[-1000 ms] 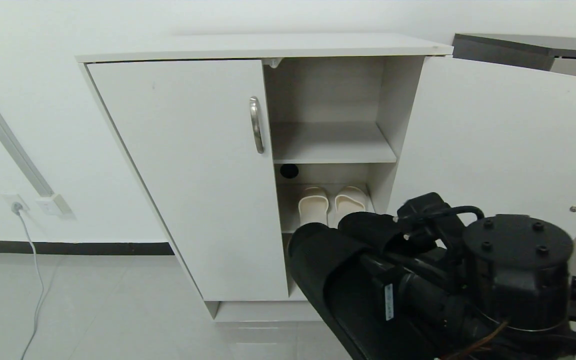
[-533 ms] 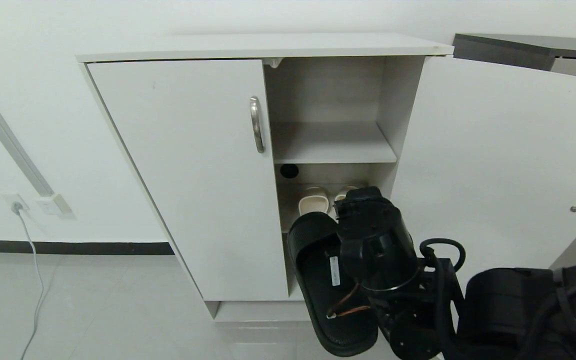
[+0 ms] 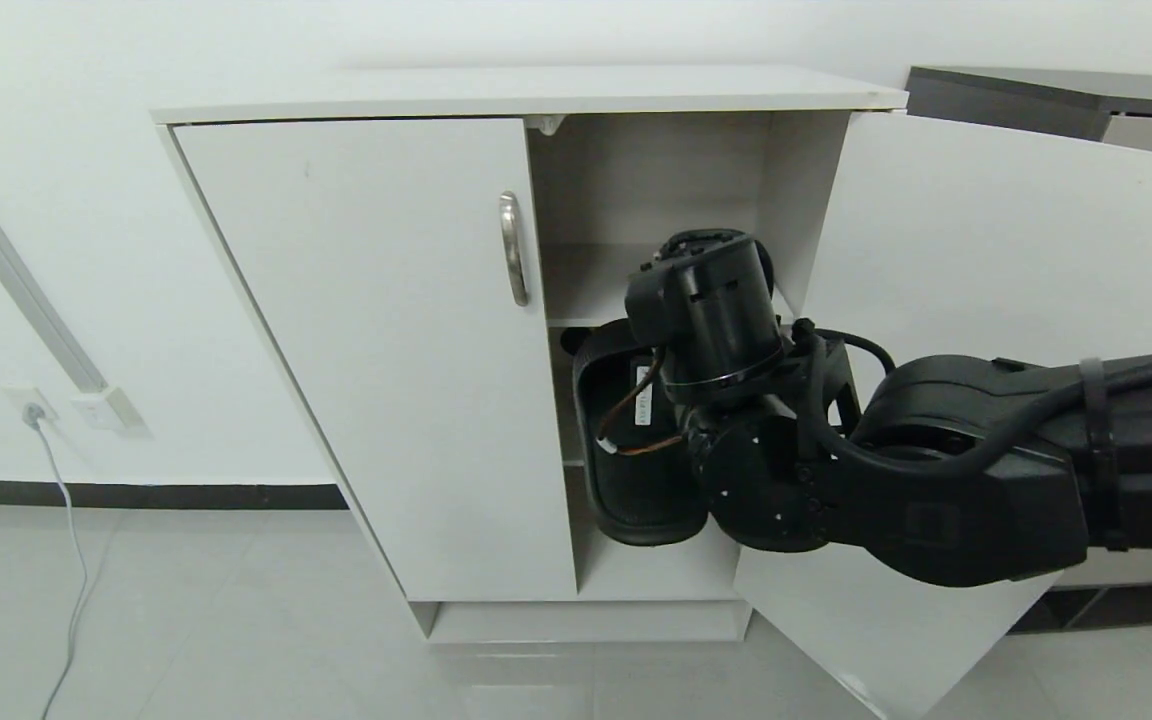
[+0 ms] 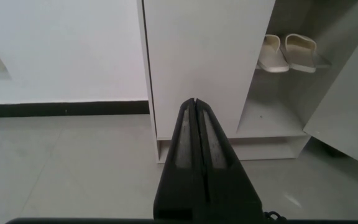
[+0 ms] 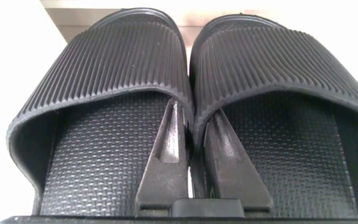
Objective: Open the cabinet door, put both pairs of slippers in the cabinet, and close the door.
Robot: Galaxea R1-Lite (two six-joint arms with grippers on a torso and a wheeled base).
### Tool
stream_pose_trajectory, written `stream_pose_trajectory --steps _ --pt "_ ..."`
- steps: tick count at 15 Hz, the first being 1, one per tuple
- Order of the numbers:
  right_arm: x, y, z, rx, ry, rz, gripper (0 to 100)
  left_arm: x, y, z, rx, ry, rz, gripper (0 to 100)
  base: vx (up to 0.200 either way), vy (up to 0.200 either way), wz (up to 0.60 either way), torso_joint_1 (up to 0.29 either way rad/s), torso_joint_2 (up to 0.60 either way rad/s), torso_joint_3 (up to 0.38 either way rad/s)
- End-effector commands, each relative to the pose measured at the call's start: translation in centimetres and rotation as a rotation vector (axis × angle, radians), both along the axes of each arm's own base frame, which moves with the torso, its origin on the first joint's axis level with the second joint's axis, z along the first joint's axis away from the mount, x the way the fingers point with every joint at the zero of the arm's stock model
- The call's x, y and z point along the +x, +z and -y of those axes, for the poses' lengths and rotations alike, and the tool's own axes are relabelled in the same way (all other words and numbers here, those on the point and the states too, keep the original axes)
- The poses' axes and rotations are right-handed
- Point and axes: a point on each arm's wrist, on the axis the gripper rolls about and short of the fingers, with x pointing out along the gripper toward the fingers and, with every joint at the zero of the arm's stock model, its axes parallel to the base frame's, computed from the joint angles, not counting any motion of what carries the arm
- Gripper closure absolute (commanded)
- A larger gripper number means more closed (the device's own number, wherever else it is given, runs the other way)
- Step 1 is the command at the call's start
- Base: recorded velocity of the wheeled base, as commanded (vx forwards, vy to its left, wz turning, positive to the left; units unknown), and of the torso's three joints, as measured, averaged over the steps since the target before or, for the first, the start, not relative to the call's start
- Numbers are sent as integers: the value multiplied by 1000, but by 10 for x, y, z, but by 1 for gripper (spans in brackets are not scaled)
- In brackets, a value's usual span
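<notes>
Now the right gripper (image 5: 193, 111) pinches the black slippers (image 5: 123, 81) by their inner walls, holding the pair at the mouth of the cabinet (image 3: 526, 92), while the left gripper (image 4: 194, 118) hangs over the floor (image 4: 73, 168), pressed together on nothing. Door (image 3: 986, 250) open, white slippers (image 4: 288, 53) already on the lower shelf (image 4: 324, 62) — what's left is setting the black pair down, releasing, closing up. The right arm (image 3: 936, 490) covers that shelf in the head view — whether the pair has crossed the front edge, I can't tell.
</notes>
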Motion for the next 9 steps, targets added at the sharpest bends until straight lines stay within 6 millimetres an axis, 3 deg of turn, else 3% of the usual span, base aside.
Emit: stream_pose_trajectory --steps 1,2,9 --pt "3 -1 -2 1 -3 1 100 0 0 0 1 1 -3 100 0 0 0 0 0 0" --pt "3 0 -2 4 -3 5 100 0 0 0 0 1 -1 100 0 0 0 0 0 0" --pt "1 8 1 8 -1 18 100 0 0 0 1 1 -3 100 200 0 0 3 3 4"
